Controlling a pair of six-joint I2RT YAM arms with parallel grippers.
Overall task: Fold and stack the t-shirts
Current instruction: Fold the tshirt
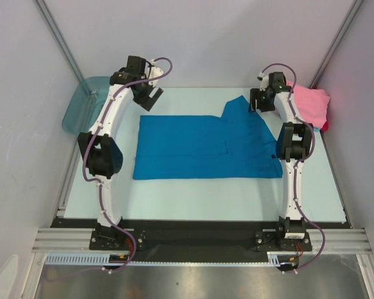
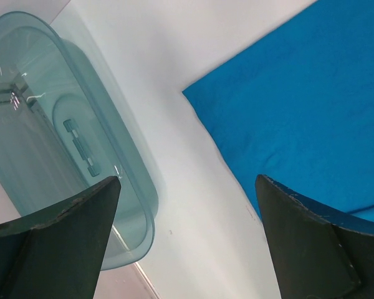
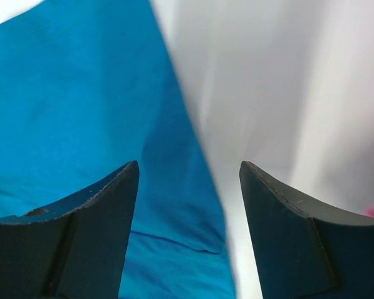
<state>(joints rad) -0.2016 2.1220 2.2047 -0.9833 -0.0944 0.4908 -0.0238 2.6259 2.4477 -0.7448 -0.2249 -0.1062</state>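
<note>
Nearest the arm bases runs a bare strip of the pale counter (image 1: 193,199). Just beyond it the blue t-shirt (image 1: 199,146) lies flat across the middle. Its left side ends in a straight edge with no sleeve showing, and one sleeve sticks out toward the far right. It looks partly folded at most, a wide rectangle rather than a compact bundle.

At the shirt's far edge both arms reach in. The left end effector (image 1: 151,94) hovers above the far-left corner with its jaws spread wide and nothing between them. Its wrist view shows the shirt's corner below and bare counter beside it. The right end effector (image 1: 255,103) hangs over the protruding sleeve. In its wrist view the jaws stand apart with the sleeve's edge underneath, and no cloth is pinched as far as the blurred picture shows.

Farther back, a see-through teal tub (image 1: 81,103) leans at the far-left edge of the counter. In the far-right corner sits a pink t-shirt (image 1: 311,103), bunched rather than neat, with a red edge (image 1: 325,126) peeking from under it.

My judgement is that the task is at an early stage. The blue shirt needs its sleeve and remaining folds done. The pile in the corner appears unfolded, and no tidy stack can be seen yet.
</note>
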